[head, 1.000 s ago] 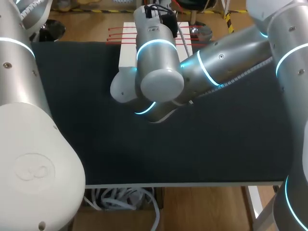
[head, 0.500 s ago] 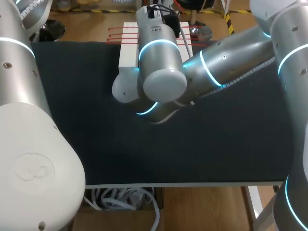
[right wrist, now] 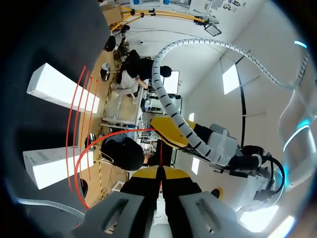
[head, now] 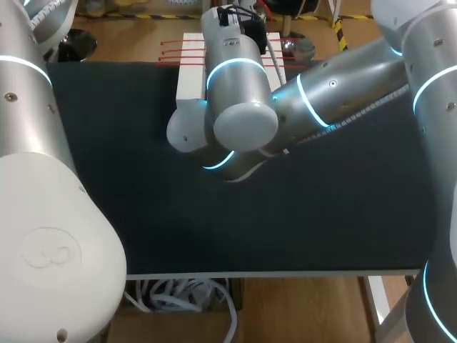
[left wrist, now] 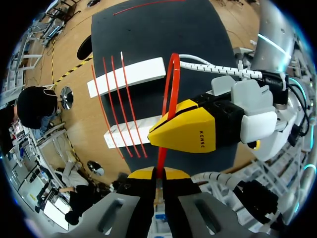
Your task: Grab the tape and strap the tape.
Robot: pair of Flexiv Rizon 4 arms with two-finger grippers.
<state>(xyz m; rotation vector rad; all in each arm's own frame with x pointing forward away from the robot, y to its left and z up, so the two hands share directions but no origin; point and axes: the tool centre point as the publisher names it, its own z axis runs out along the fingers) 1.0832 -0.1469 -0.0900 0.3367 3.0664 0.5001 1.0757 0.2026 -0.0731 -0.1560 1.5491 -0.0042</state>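
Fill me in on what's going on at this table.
Both arms are handling one red tape. The left end effector is shut on it, and the right end effector grips it further along, so the tape arches between them in the air. Under them, four more red strips lie across two white bars at the far side of the black mat.

Right arm (head: 239,93) covers most of white block (head: 188,80), red tape (head: 175,51).
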